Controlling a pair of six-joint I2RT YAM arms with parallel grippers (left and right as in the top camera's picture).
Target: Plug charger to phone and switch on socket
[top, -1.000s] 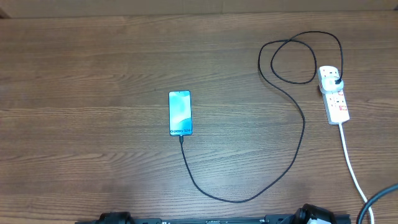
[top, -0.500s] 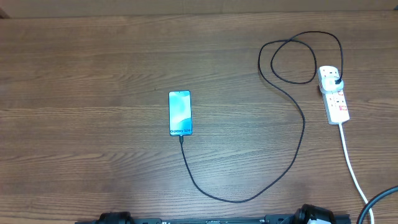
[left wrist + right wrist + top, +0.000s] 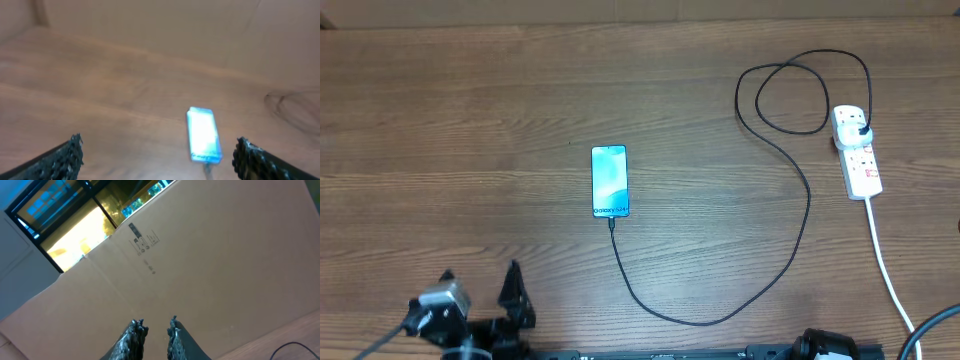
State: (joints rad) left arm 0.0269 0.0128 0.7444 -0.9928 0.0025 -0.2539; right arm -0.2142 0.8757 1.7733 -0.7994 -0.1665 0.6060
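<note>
The left end effector (image 3: 480, 283) is gaping fully wide over the worktop (image 3: 470, 120), gripping nothing. The phone (image 3: 609, 181) is lying ahead of it, toward its right finger, with the charger (image 3: 808, 200) reaching the phone's near edge. The socket (image 3: 857, 155) is sitting far to its right. The right end effector (image 3: 154, 330) is facing a cardboard wall (image 3: 225, 255), fingers barely parted, empty.

Phone (image 3: 610, 181) lit up, "Galaxy S24" along its bottom edge; cardboard wall (image 3: 200, 255) carries printed marks, too small to read.

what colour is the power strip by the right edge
White with small red markings. The socket shows best in the overhead view.
</note>
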